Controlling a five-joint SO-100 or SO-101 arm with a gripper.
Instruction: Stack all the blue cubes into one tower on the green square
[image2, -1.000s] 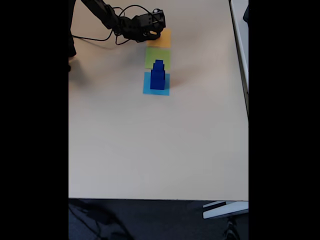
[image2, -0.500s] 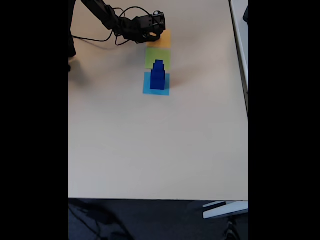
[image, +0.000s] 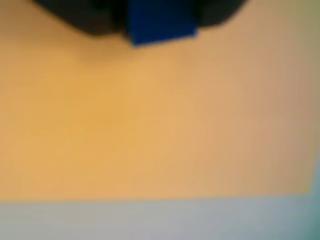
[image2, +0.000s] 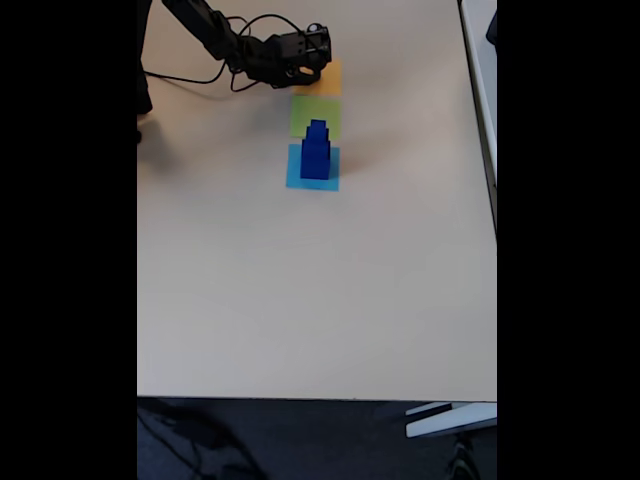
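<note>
In the wrist view a small blue cube (image: 160, 29) sits between the dark fingers of my gripper (image: 159, 17) at the top edge, close over the orange square (image: 150, 125). The picture is blurred. In the fixed view my gripper (image2: 316, 68) hangs over the orange square (image2: 330, 80) at the far end of the table. A stepped tower of blue cubes (image2: 316, 158) stands on the light-blue square (image2: 296, 178). The green square (image2: 300, 112) lies bare between the orange and light-blue squares. The tower's top overlaps it in this view.
The black arm and its cables (image2: 215, 40) reach in from the top left of the beige table (image2: 300, 300). The table's front edge borders a dark floor. A pale grey band (image: 150, 220) runs below the orange square in the wrist view.
The gripper has stayed over the orange square. The tower has not moved.
</note>
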